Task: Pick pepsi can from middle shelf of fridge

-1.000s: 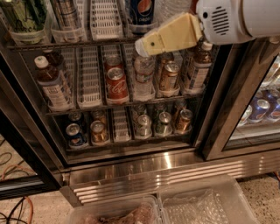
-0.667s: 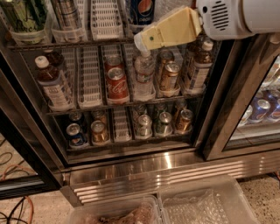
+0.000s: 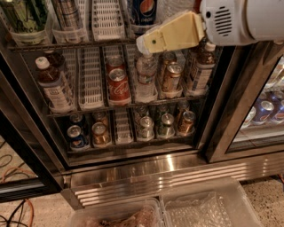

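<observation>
Gripper [image 3: 144,43], up-right of the red cola can [image 3: 118,85]: cream plastic, matt, smooth. Arm housing [image 3: 248,20] further right: white plastic w/ slight sheen. Cola can itself: glossy painted metal, silver top. Pepsi can [image 3: 143,9], above & right of cola can: glossy dark-blue metal. Middle shelf [image 3: 88,44], just above cola can: dark wire metal, matt, w/ white slotted plastic dividers & clear plastic front cups. Water bottle [image 3: 145,77], right beside cola can: clear plastic. Fridge [image 3: 168,175] base panel, below cola can: ribbed stainless steel, shiny. Bins [image 3: 208,206], further below: clear plastic.
</observation>
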`<state>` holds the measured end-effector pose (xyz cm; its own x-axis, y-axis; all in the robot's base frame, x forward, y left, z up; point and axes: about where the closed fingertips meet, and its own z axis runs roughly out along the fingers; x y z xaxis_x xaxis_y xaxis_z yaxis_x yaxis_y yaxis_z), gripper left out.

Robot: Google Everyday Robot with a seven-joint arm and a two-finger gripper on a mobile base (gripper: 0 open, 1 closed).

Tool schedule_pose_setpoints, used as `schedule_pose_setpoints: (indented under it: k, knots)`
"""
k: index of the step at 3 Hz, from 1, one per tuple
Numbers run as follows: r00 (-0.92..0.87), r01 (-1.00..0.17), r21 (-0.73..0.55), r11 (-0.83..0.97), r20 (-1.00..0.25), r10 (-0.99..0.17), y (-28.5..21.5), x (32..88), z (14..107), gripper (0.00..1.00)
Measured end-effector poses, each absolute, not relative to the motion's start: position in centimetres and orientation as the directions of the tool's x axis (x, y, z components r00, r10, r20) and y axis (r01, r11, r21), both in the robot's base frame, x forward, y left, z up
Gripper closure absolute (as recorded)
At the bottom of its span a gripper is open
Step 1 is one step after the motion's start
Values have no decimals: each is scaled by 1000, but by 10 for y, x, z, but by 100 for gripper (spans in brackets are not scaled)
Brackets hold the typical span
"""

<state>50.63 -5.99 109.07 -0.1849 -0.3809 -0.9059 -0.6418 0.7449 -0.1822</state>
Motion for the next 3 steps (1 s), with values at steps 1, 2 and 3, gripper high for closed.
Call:
schedule_pose_setpoints:
  k: [1,2,3]
  knots:
    - [-217,-589,-128,798,-926,-309,-49,502,1076,0]
    - [-224,-515,-77,853,-949,-220,-39,510,1058,0]
    - [-220,-467,-5,884,-968,-121,-30,522,1045,0]
